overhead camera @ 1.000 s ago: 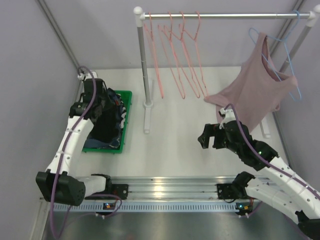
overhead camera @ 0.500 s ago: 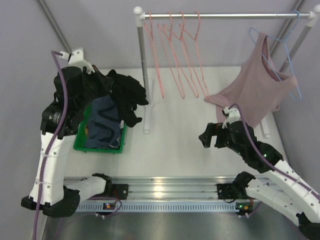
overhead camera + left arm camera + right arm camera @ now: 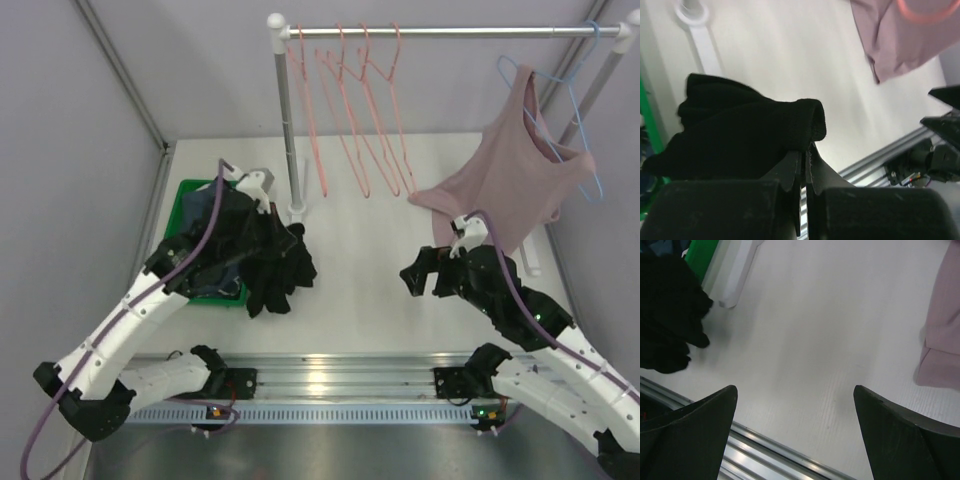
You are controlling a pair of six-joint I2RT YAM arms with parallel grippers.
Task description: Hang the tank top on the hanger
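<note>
The black tank top (image 3: 275,262) hangs bunched from my left gripper (image 3: 262,215), just right of the green bin and above the table. In the left wrist view my left gripper (image 3: 806,155) is shut on a fold of the tank top (image 3: 740,125). Several salmon-pink hangers (image 3: 352,110) hang on the rail at the back. My right gripper (image 3: 415,275) is open and empty over the table; its fingers (image 3: 700,430) stand wide apart. The tank top also shows at the left of the right wrist view (image 3: 667,315).
A green bin (image 3: 192,188) at left holds a dark blue-grey garment (image 3: 200,212). A dusty-pink tank top (image 3: 505,185) hangs on a light-blue hanger (image 3: 585,120) at right. The rack's white post (image 3: 287,120) and foot (image 3: 294,235) stand mid-table. An aluminium rail (image 3: 330,375) runs along the near edge.
My left arm has lifted the black tank top out of the bin and swung it right and up toward the table's middle. My right gripper has barely moved.
</note>
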